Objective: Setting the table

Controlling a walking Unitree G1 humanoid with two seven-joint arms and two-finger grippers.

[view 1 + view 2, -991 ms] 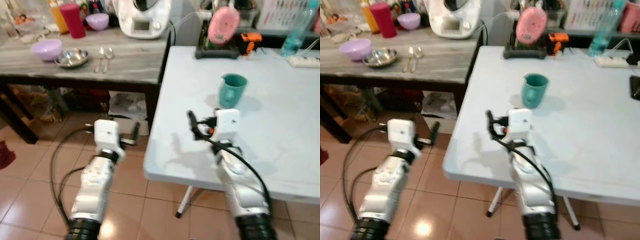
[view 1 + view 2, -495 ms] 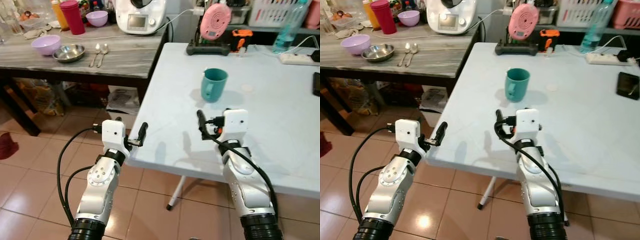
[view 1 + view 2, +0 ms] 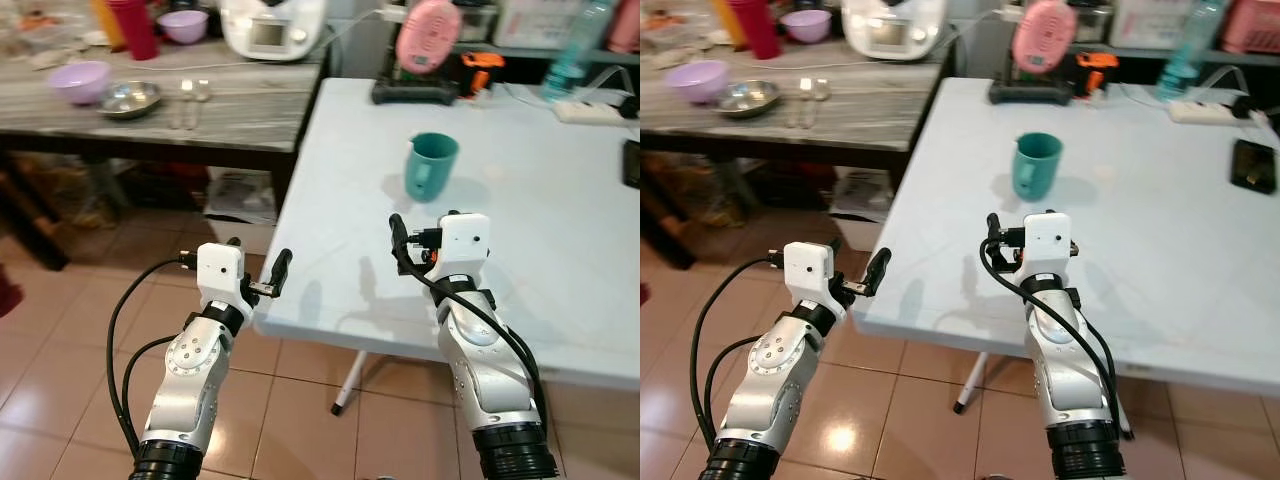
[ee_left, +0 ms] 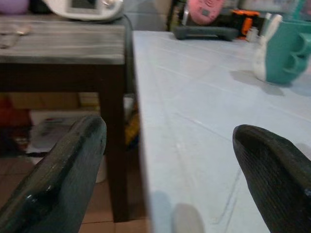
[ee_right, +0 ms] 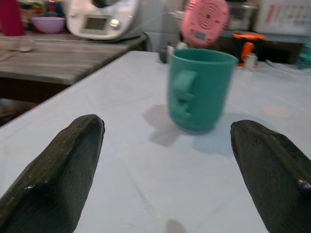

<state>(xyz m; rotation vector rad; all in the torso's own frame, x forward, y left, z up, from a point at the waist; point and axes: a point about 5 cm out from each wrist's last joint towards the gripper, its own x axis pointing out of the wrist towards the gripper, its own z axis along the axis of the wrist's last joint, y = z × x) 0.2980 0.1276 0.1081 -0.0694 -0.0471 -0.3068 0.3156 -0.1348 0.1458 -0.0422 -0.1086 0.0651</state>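
The teal plastic mug (image 5: 198,87) stands upright on the white tabletop (image 3: 560,230), just ahead of the right claw (image 5: 170,170) — wide open, empty. It looks light and stiff — grab its sides. The left claw (image 4: 170,165) is open too.

Silver arms, white wrist boxes, black cables, black fingers (image 3: 282,266).

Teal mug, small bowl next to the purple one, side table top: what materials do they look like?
Teal mug: likely plastic, matte and opaque, with a thick moulded handle. Small bowl: looks like stainless steel, grey with bright reflections. Side table top: grey wood-grain streaks, wood or laminate; which one is unclear.
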